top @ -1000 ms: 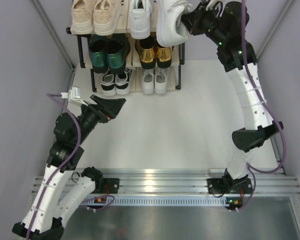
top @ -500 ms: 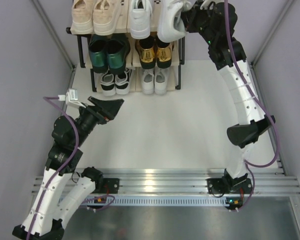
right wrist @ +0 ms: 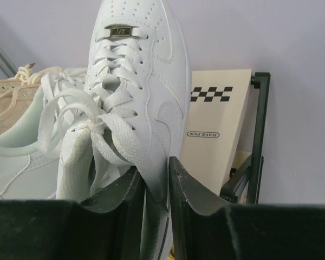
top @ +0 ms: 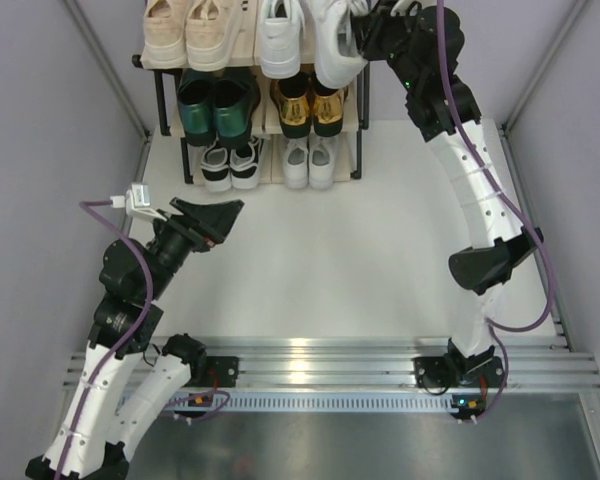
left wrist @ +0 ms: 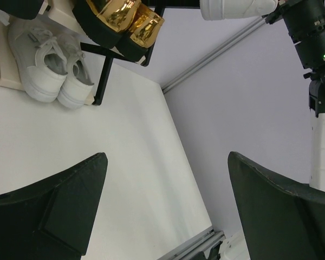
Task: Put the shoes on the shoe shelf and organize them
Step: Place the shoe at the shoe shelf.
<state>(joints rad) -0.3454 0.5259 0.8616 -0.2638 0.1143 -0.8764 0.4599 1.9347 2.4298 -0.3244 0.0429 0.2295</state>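
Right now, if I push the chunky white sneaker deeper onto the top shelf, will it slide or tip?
Likely slides stiffly: the chunky white sneaker holds its shape pinched at the collar between jaws. Could tip; its heel seems to overhang the shoe shelf.

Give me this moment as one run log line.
right gripper: shut on chunky white sneaker | sneaker: at shoe shelf top tier, right end | left gripper: open, empty

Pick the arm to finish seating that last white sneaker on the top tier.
Right. Its jaws pinch the chunky white sneaker's heel collar at the shoe shelf's top tier; the left arm's jaws stand open above the table, short of the shelf.
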